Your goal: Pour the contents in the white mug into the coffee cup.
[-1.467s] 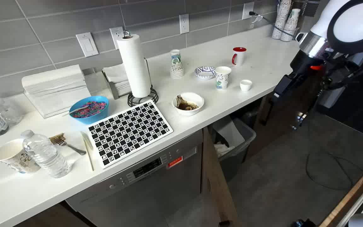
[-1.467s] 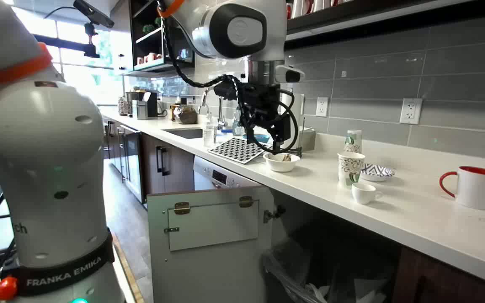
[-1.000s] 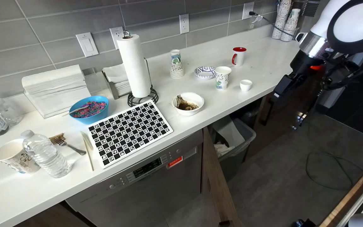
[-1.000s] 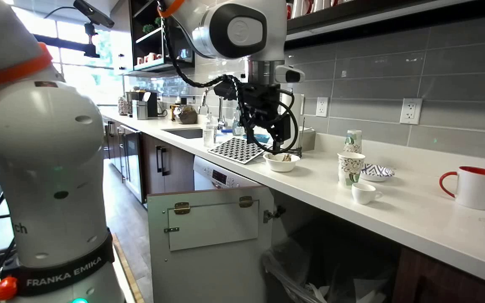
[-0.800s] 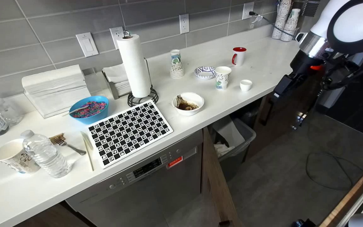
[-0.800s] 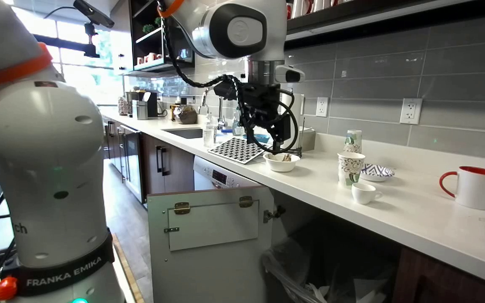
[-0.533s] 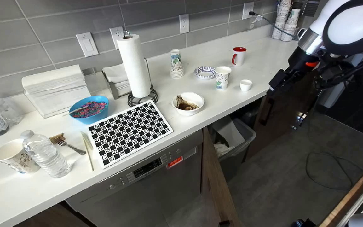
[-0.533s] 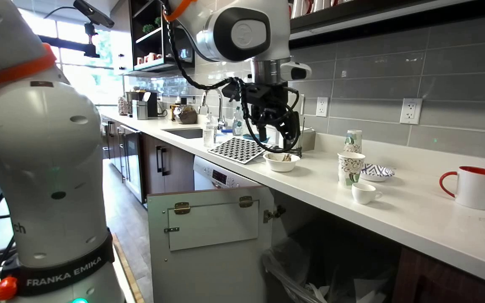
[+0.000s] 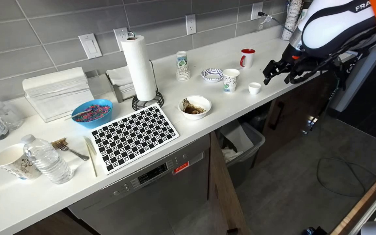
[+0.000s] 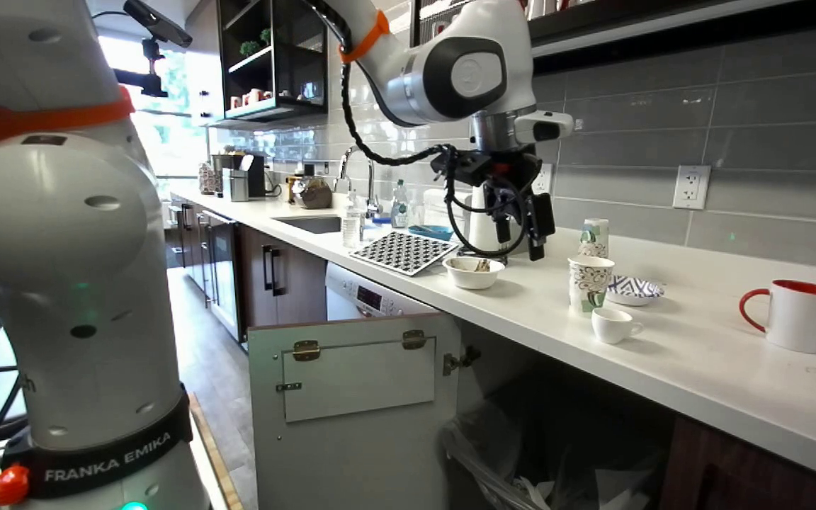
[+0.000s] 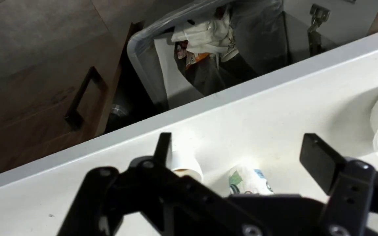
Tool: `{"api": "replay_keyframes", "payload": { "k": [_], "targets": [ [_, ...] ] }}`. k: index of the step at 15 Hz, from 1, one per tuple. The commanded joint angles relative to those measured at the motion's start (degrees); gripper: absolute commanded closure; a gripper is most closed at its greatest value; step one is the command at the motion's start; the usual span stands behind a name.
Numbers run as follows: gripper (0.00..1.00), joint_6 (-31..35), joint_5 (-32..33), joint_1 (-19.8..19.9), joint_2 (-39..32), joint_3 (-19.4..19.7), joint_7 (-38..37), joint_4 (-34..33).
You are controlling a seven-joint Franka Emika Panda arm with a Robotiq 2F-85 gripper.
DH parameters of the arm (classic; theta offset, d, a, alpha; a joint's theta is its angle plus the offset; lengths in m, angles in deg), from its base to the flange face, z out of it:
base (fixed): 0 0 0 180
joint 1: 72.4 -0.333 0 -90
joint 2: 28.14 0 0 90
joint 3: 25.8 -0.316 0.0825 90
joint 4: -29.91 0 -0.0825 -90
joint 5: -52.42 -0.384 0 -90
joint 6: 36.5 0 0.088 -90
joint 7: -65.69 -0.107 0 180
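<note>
The pincer (image 11: 238,152) hangs above the desk (image 10: 705,350), its jaws spread well apart, while the white mug (image 10: 613,326), with something brown (image 11: 181,171) inside, stands upright there just beside a patterned paper cup (image 10: 589,283), and in both exterior views the red-rimmed coffee cup (image 10: 801,319) stands upright, apart from those two.

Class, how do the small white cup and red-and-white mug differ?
In an exterior view, the small white cup points its handle right, the red-and-white mug left. The cup's handle is white, the mug's red. The cup is shorter than the mug. Both stand upright on the counter.
</note>
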Motion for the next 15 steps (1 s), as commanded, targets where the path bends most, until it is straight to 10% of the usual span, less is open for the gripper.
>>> {"api": "replay_keyframes", "payload": {
  "k": [1, 15],
  "targets": [
    [0.0, -4.5, 1.5, 1.5, -7.7, 0.1, -5.5, -8.6],
    [0.0, -12.2, -3.3, 1.0, -28.0, 4.2, -11.3, -29.7]
  ]
}}
